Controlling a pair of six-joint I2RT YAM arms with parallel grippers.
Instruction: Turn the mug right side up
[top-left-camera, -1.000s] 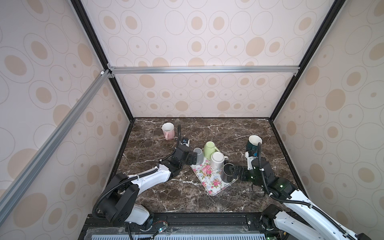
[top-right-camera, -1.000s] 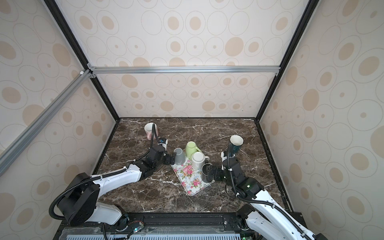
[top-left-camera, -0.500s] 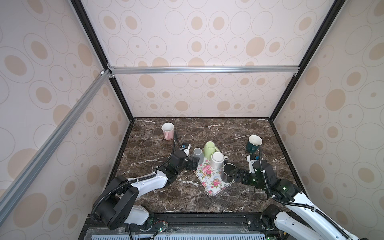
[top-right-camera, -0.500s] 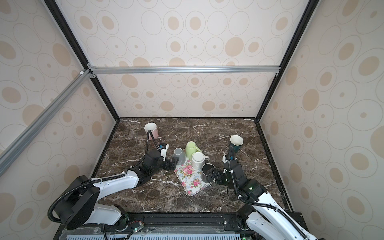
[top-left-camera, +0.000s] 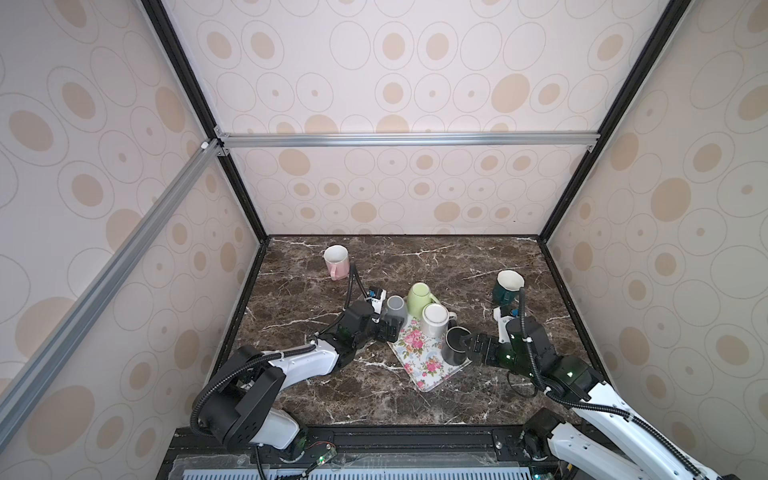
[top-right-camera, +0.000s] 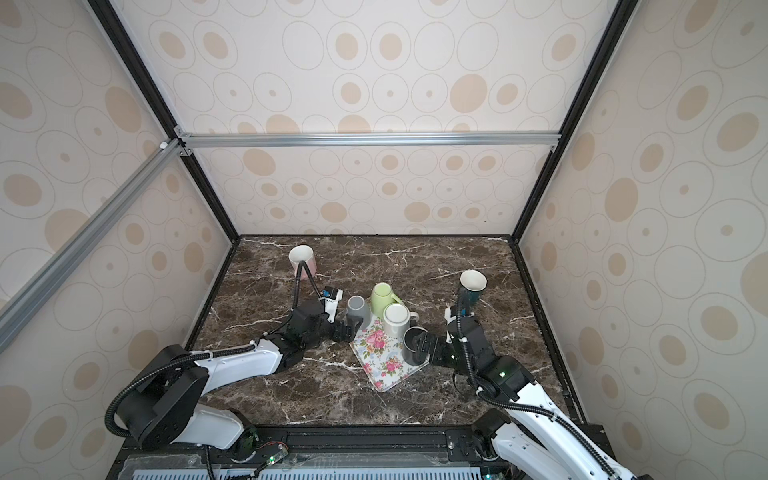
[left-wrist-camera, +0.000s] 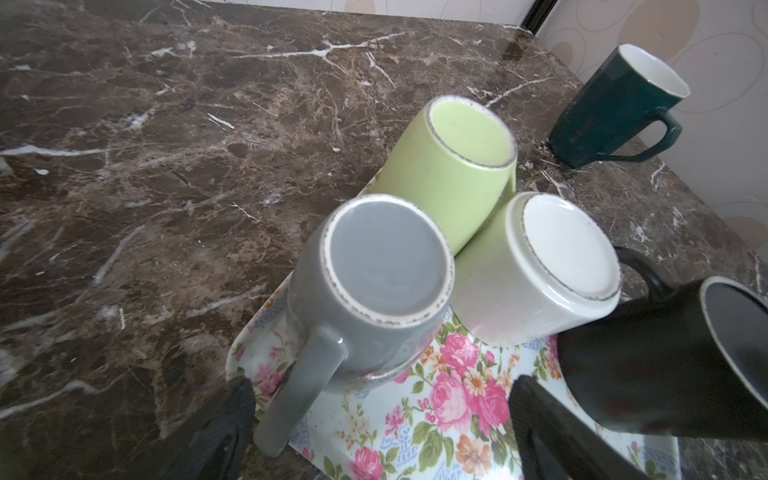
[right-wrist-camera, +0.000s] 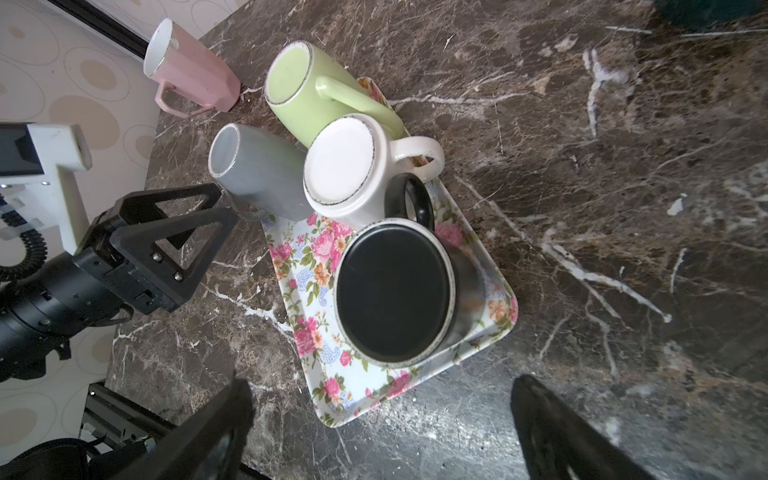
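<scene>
Grey mug (left-wrist-camera: 382, 266): bottom up on the far-left corner of the floral tray (top-left-camera: 417, 361), handle pointing towards the left arm; in both top views it stands just beside the green mug.
Left gripper (left-wrist-camera: 382, 382): jaws spread wide, one finger on each side of the grey mug's handle – whether either pad touches it cannot be told.
Black mug (right-wrist-camera: 395, 291): bottom up on the right side of the tray, handle turned towards the white mug.
Right gripper (right-wrist-camera: 382, 384): jaws spread wide and holding nothing, well above the table (top-left-camera: 374, 399) just short of the black mug, which lies ahead of the fingertips rather than between them.
Green mug (top-left-camera: 419, 297): bottom up at the far end of the tray, touching the white mug in the left wrist view.
White mug (top-left-camera: 434, 320): bottom up in the middle of the tray, between the grey and black mugs.
Pink mug (top-left-camera: 336, 259): upright on the table, far left, well apart from the tray.
Dark green mug (top-left-camera: 507, 286): upright on the table – off to the right, beyond the right arm.
</scene>
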